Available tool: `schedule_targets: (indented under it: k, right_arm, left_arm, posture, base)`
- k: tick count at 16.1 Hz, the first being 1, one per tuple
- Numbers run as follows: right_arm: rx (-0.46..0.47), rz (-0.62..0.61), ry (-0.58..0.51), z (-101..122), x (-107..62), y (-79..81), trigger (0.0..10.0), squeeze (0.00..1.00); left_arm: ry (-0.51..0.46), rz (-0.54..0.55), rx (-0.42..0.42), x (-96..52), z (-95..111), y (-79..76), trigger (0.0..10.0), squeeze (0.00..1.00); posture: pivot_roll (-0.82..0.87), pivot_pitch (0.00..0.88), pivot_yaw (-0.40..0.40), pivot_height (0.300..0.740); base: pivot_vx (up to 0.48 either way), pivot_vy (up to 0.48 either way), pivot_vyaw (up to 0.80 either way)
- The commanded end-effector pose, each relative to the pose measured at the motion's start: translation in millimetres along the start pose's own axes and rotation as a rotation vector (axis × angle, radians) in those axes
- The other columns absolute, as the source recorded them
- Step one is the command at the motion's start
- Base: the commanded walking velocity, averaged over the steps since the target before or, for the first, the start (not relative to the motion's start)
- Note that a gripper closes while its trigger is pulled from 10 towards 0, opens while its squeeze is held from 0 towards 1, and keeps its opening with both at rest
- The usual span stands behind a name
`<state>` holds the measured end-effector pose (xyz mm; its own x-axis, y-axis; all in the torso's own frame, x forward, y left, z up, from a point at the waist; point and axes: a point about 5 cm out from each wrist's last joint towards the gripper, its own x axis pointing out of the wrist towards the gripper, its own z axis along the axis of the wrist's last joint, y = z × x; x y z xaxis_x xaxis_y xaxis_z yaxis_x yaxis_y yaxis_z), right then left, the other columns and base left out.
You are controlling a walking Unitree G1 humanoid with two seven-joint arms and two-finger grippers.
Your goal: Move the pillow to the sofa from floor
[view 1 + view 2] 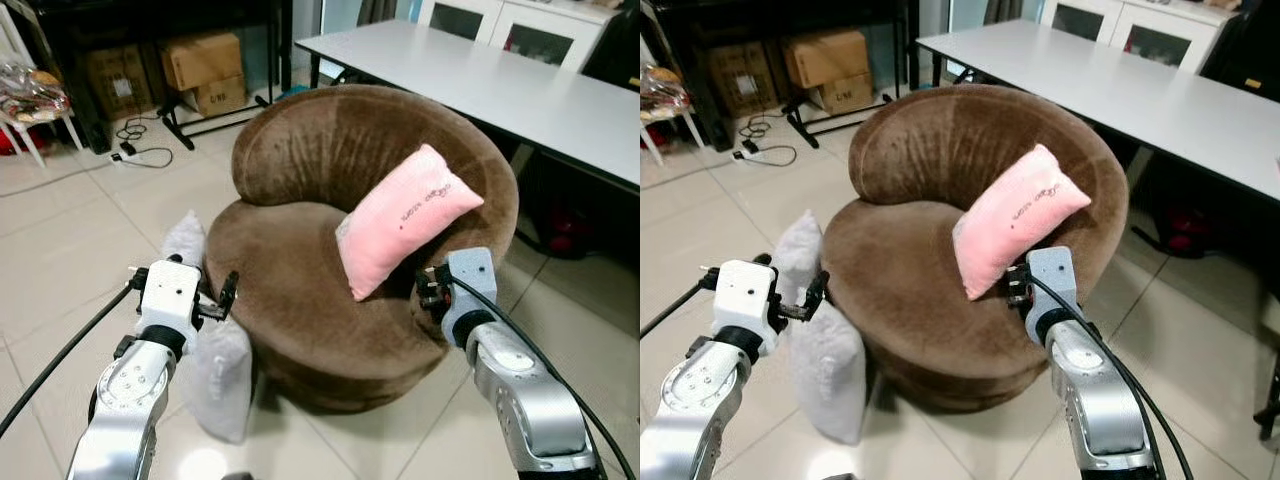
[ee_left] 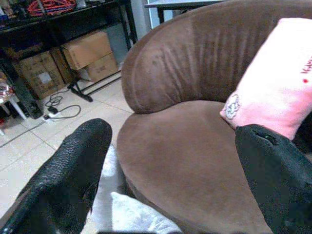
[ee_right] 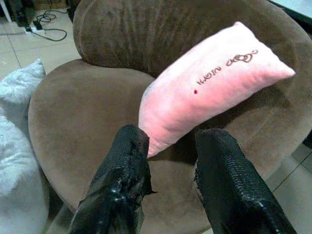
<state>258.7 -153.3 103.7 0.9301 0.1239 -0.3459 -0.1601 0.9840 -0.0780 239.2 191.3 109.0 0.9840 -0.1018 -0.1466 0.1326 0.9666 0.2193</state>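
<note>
Pink pillow [image 1: 405, 220] propped upright on the seat of the round brown sofa [image 1: 300, 290], leaning against the backrest toward the sofa's right edge; dark script runs along its upper face. Right gripper [image 3: 170, 161] just beside the pillow's lower corner, over the front right edge of the seat, its fingers [image 3: 122, 180] spread apart and grasping nothing; the corner lies at the gap between them, though contact cannot be told. Left gripper [image 2: 170, 165] over the front left edge of the seat, jaws wide apart and empty. Grey pillow [image 1: 220, 375] on the tiled floor [image 1: 60, 260], standing against the sofa's left side, directly below the left gripper. Behind the sofa: a white table [image 1: 500, 80] to the right; cardboard boxes [image 1: 205, 70] and a power strip with cables [image 1: 135, 150] on the floor to the left.
</note>
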Motion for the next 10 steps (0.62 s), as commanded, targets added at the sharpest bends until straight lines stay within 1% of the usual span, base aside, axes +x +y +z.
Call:
schedule_targets:
  k: [1, 10]
  right_arm:
    - [-0.006, 0.007, -0.012, 3.6, 1.4, 0.8, 10.0, 0.0]
    - [0.0, 0.026, 0.0, -0.1, 5.9, 3.8, 10.0, 0.0]
  left_arm:
    - [-0.008, 0.013, 0.007, 0.5, 1.5, 1.5, 10.0, 0.0]
    - [-0.014, 0.009, 0.023, 4.1, 3.7, 4.2, 10.0, 0.0]
  posture:
    - [-0.07, 0.0, -0.052, 0.74]
    - [-0.05, 0.0, -0.054, 0.74]
  base:
    - [0.0, 0.424, 0.0]
    - [0.0, 0.427, 0.0]
